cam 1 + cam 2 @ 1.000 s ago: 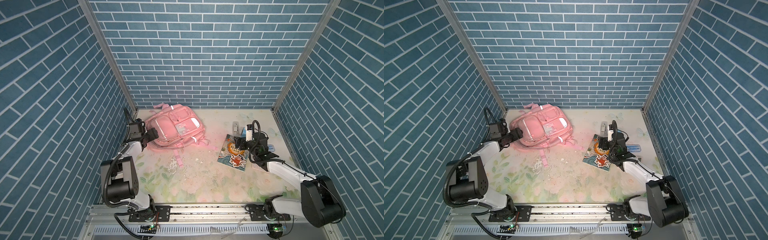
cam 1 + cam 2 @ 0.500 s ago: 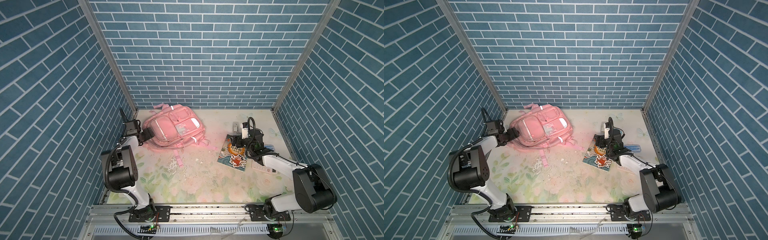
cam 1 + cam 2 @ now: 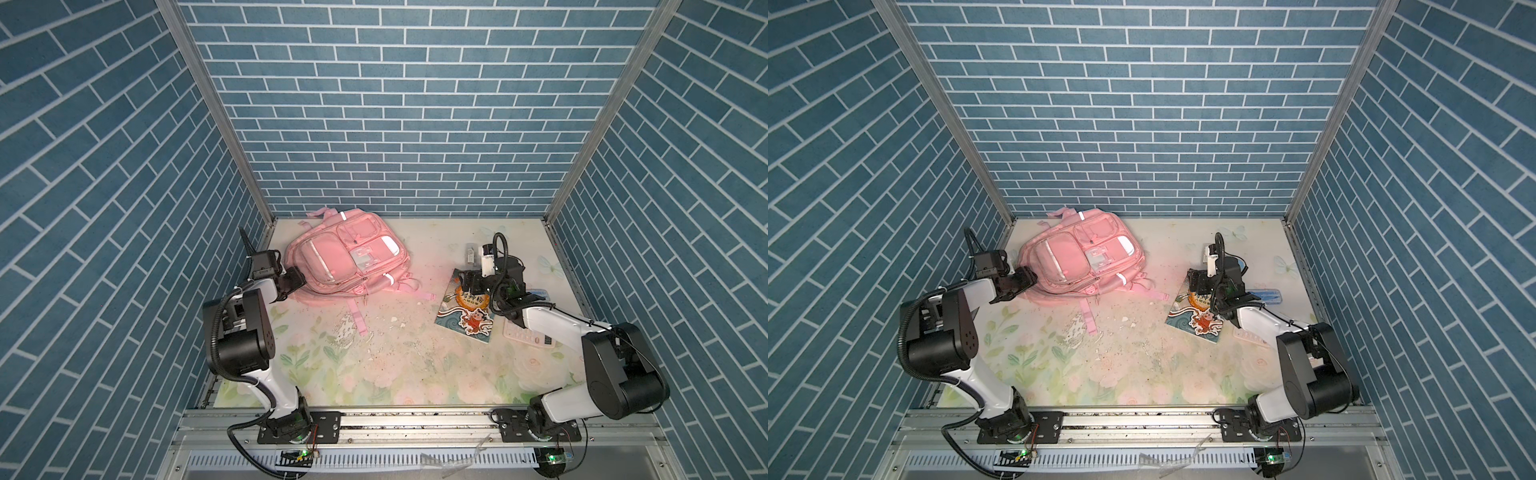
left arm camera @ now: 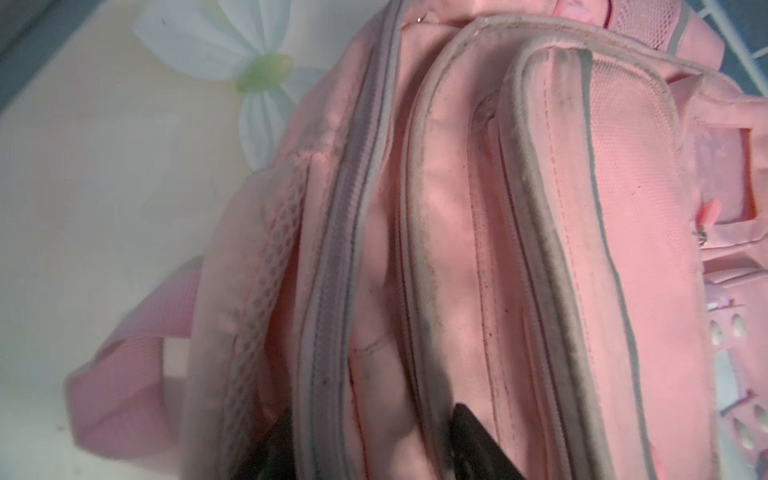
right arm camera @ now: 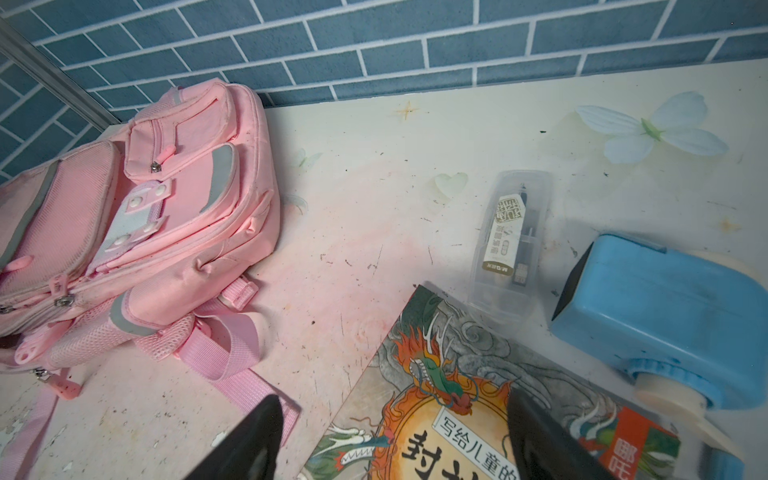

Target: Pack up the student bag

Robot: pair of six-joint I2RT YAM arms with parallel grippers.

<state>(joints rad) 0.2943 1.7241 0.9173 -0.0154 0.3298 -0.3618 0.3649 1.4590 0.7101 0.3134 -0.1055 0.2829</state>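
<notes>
Pink student bag [image 3: 349, 257] lies flat at the far left of the table [image 3: 415, 365]. The nearer left gripper [image 3: 297, 278] straddles its zipped side, grip unclear. The right gripper [image 5: 395, 399], spread wide, hovers over a storybook [image 3: 467, 316].

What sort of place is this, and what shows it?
Likely a robot test booth: brick-print walls, two arms on a rail, and a bag and book on a flowered table.

dragon-cover book [image 5: 453, 415] | clear pen case [image 5: 513, 237] | blue water bottle [image 5: 665, 303] | calculator [image 3: 536, 338]
</notes>
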